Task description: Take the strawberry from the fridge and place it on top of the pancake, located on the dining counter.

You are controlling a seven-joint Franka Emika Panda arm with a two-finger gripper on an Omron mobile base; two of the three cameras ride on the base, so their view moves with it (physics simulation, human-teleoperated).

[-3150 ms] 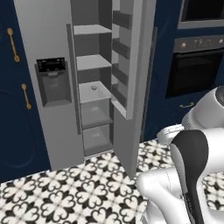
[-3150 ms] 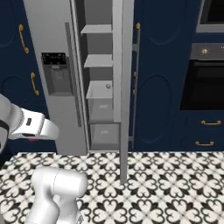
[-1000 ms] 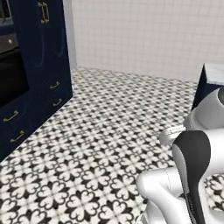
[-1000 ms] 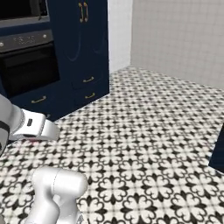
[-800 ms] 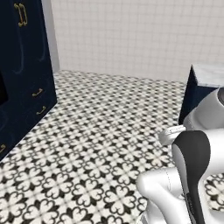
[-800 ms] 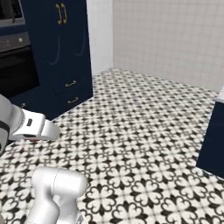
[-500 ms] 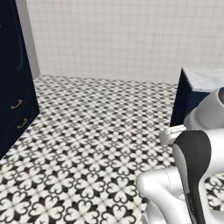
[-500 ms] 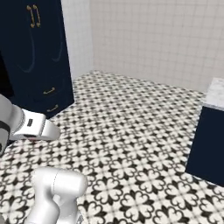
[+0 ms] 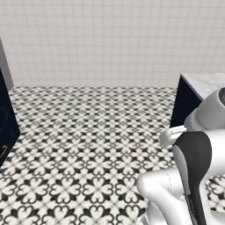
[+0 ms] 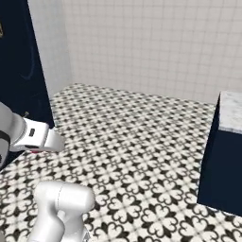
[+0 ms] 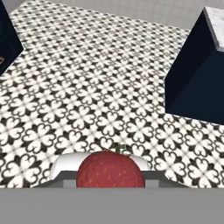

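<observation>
Facing dining counter [image 11: 192,70] — strawberry [image 11: 110,169] gripped.

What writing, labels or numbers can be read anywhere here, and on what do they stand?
None: no readable word, number or sign stands on the strawberry, the dining counter, the navy cabinet, the tiled wall or the patterned floor.
A small dark mark on the robot's wrist is too small to read.

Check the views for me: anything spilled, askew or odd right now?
Nothing stands out. The strawberry sits whole and centred in the tool, low in the hand view. The patterned floor shows no spills or debris, and the corner of the dining counter with its navy base looks intact.
</observation>
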